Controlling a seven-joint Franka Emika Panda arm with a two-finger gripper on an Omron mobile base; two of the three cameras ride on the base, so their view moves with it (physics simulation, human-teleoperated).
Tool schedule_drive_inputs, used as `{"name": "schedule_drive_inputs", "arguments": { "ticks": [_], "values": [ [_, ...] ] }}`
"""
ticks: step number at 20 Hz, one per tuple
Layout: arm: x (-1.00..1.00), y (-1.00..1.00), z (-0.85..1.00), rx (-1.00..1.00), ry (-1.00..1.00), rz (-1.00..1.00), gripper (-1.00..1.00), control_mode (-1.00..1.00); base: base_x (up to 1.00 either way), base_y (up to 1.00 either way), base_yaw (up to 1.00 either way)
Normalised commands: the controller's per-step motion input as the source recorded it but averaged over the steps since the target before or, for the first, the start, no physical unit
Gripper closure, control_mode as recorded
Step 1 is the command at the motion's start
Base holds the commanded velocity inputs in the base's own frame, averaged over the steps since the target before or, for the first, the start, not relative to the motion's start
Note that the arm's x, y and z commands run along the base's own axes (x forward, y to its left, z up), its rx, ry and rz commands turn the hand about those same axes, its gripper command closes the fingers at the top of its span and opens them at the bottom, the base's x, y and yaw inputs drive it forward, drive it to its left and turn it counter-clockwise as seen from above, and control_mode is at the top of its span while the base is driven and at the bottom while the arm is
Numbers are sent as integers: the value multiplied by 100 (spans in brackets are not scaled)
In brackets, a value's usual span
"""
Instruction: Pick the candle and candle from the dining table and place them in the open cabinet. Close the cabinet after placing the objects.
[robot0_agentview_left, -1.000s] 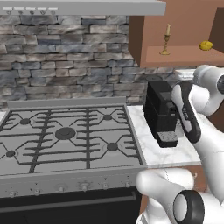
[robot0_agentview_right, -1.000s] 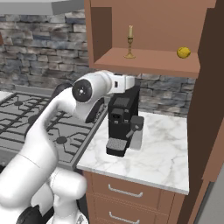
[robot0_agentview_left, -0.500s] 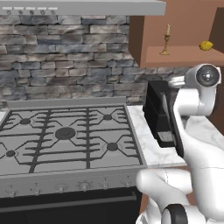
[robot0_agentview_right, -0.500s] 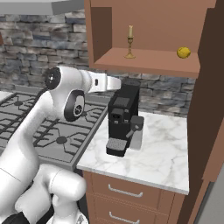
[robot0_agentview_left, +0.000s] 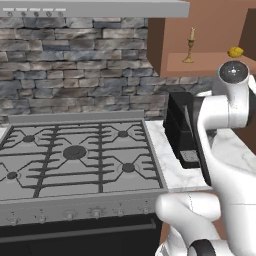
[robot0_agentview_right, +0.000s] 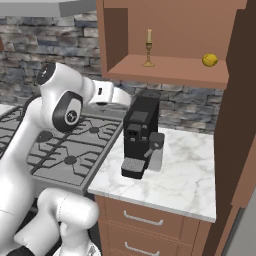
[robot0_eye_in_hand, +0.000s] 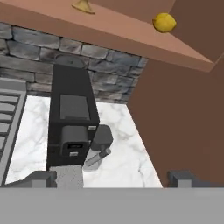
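The gripper (robot0_eye_in_hand: 114, 178) has its jaws spread wide and holds nothing; it faces a black coffee machine (robot0_agentview_right: 139, 136) standing on the marble counter (robot0_agentview_right: 185, 180). The tall candle on its brass candlestick (robot0_agentview_right: 148, 49) stands upright on the floor of the open cabinet (robot0_agentview_right: 170, 70). A small yellow object (robot0_agentview_right: 210, 60) rests on the same surface, well apart from the candlestick. A gas stove (robot0_agentview_left: 75, 155) adjoins the counter.
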Motion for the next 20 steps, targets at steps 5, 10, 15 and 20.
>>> {"name": "schedule_drive_inputs", "arguments": {
  "ticks": [5,10,15,20],
  "values": [
    [-36,4,-45,0,3,-3,-100,-100,0,0,0],
    [-29,5,-50,1,0,0,-100,-100,0,0,0],
    [-19,1,-38,13,4,0,-100,-100,0,0,0],
    [-15,0,-33,13,6,0,-100,-100,0,0,0]
  ]
}}
